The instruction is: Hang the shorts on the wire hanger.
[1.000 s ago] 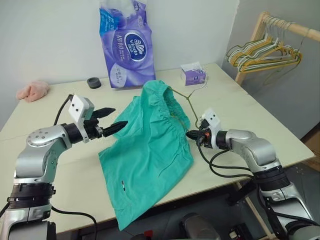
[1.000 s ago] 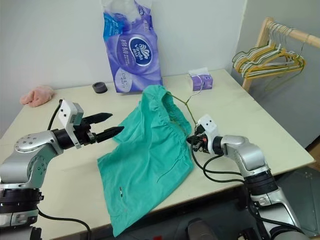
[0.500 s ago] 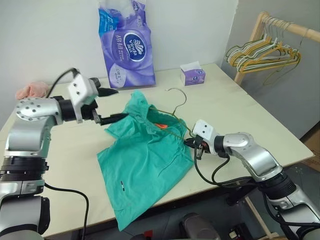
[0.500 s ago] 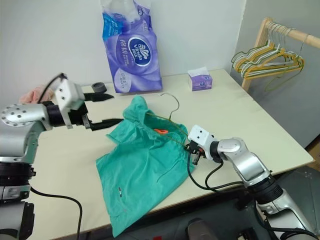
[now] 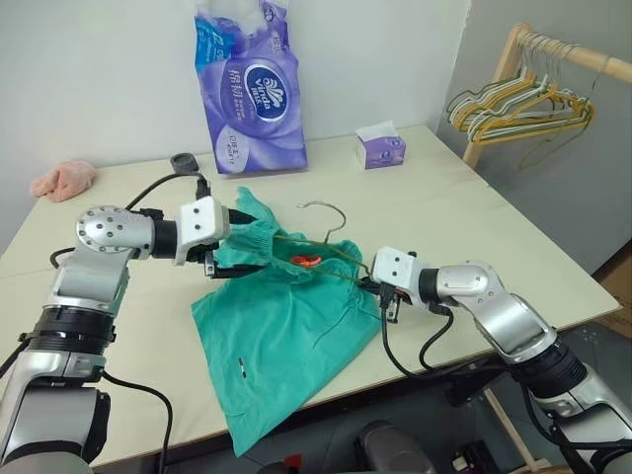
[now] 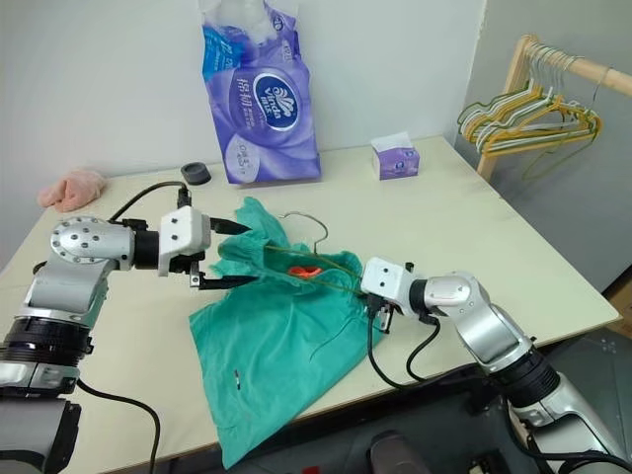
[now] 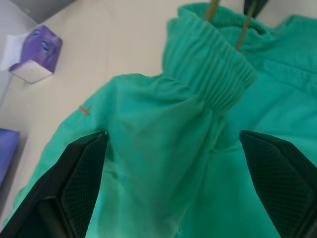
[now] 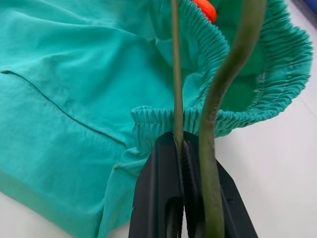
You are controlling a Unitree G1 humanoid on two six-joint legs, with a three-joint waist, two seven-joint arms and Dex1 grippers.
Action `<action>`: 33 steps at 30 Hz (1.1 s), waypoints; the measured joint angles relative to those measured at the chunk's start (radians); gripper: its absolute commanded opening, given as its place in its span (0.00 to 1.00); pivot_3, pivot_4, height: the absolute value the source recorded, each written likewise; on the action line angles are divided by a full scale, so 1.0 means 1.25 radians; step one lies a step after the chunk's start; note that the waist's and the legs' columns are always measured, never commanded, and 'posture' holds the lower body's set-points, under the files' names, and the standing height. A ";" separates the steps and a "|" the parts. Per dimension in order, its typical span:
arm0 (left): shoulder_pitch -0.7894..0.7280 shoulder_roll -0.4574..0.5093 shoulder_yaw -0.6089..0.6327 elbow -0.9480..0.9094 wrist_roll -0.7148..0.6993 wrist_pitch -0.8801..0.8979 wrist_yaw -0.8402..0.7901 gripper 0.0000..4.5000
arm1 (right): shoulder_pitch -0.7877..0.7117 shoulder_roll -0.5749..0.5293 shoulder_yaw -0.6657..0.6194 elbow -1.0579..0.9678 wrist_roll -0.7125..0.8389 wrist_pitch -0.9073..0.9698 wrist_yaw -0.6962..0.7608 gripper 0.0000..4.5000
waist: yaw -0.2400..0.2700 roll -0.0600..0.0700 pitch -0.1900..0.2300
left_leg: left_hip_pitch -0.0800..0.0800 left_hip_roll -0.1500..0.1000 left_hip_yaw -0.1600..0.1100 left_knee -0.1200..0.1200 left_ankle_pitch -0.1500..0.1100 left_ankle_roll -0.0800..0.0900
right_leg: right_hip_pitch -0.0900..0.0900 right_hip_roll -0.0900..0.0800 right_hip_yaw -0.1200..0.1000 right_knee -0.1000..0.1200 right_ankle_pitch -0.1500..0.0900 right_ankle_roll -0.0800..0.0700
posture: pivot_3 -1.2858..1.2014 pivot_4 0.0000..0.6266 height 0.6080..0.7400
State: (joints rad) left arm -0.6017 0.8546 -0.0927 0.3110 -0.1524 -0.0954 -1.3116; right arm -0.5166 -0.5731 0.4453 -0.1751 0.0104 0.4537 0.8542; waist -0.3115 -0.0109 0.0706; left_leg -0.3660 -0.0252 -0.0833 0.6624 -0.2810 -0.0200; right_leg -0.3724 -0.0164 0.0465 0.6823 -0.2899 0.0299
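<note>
On my surface I see a tall purple tissue pack at the far edge, a small purple tissue box to its right, a black ring and a pink cloth lump off to the left. All of these stand well apart from the work. A wooden rack with bunched hangers stands beyond the right edge.

The shorts lie spread in the middle, one leg draped over the near edge, the waistband bunched up toward the far side. The wire hanger runs through the waistband, its hook rising clear above the cloth. My right pincer is clenched on the wire hanger at the waistband's right end. My left pincer is spread wide, released, its fingers straddling the waistband's left end.
</note>
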 measured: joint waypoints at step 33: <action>0.065 -0.021 -0.027 -0.037 0.002 0.015 -0.042 0.02 | -0.002 -0.076 -0.024 -0.009 -0.056 -0.173 0.114 0.39 | -0.009 -0.002 -0.001 | 0.000 0.000 0.000 0.000 0.000 0.000 | 0.000 -0.001 -0.001 0.000 0.000 0.000 | 0.38 0.03 1.00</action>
State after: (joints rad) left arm -0.5206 0.8280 -0.1262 0.2644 -0.1501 -0.0768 -1.3645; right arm -0.5188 -0.6681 0.4150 -0.1865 -0.0600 0.2369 0.9964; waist -0.3225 -0.0134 0.0689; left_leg -0.3661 -0.0256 -0.0837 0.6627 -0.2810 -0.0199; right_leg -0.3719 -0.0172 0.0455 0.6823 -0.2899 0.0299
